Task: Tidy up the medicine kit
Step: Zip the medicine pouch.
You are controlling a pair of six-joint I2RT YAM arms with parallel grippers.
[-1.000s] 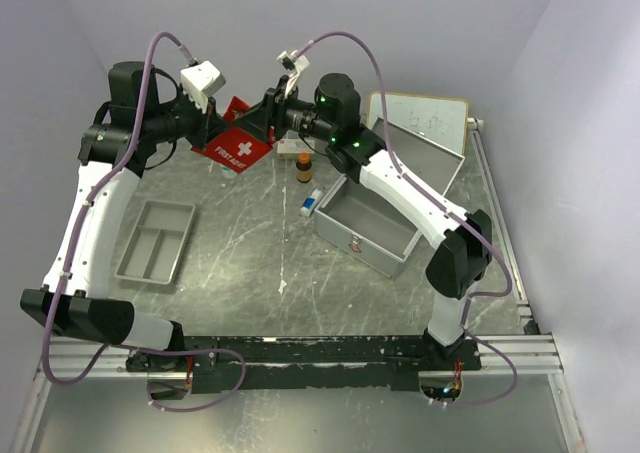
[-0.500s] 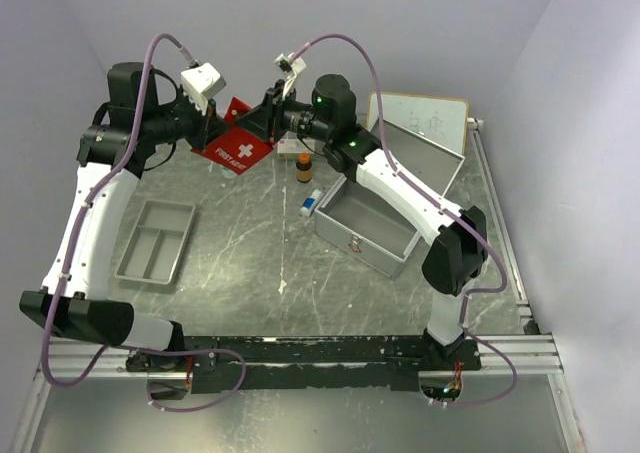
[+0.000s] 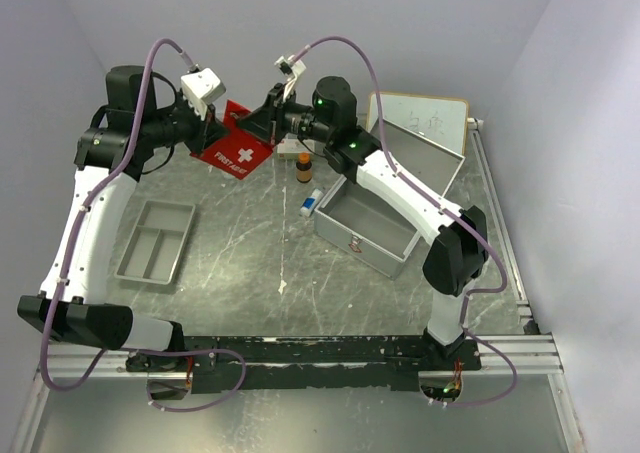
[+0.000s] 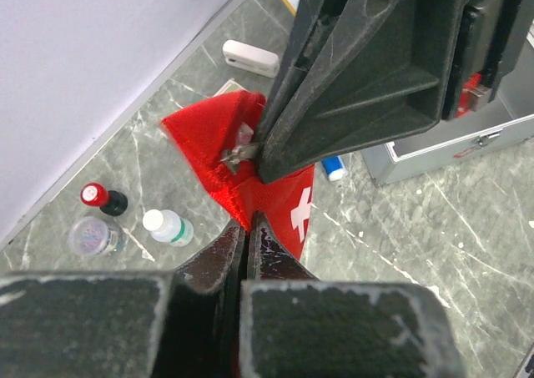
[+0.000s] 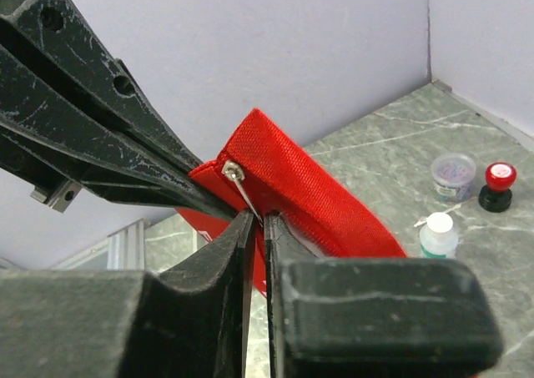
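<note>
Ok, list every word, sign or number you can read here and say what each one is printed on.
"FIRST AID": white letters on the flat red fabric pouch held up between the two arms.
White cross sign: on the same pouch.
Marks on the white board behind the open silver aluminium case: too faint to read.
Labels on the small amber bottle and the small white bottle: too small to read.

medicine kit (image 3: pixel 347 236): boxy silver case, lid open, right of centre, angled.
</note>
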